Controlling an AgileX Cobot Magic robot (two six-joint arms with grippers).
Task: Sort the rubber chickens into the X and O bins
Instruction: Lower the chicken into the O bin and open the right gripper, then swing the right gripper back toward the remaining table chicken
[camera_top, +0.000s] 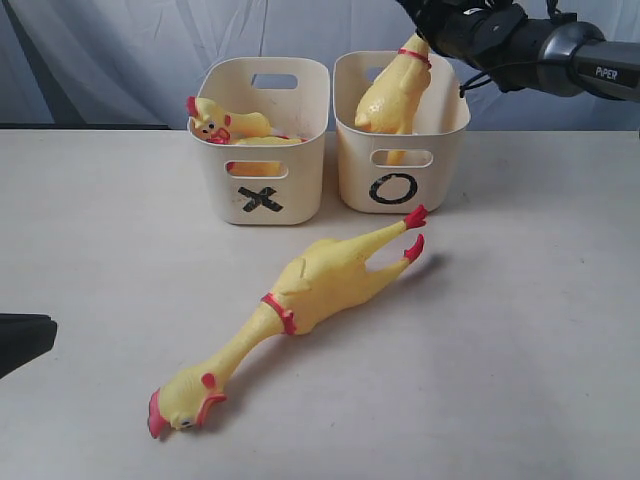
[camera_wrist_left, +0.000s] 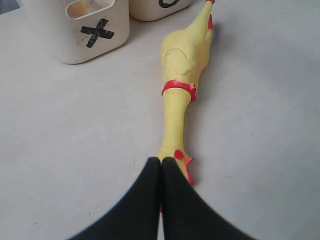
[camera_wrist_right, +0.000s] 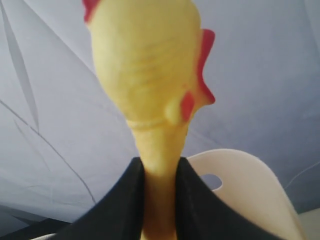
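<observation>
The right arm (camera_top: 540, 45) reaches in from the upper right. The right gripper (camera_wrist_right: 160, 167) is clamped on the neck of a whole rubber chicken (camera_top: 392, 100), whose body hangs into the O bin (camera_top: 450, 120). The left gripper (camera_wrist_left: 161, 167), fingers pressed together, is held up in the air by the head of the long chicken (camera_top: 320, 290) lying mid-frame before the X bin (camera_top: 215, 185).

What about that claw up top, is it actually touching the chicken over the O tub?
Touching. The right wrist view shows the right gripper with black fingers pressed against both sides of the chicken at its neck, no gap.
</observation>
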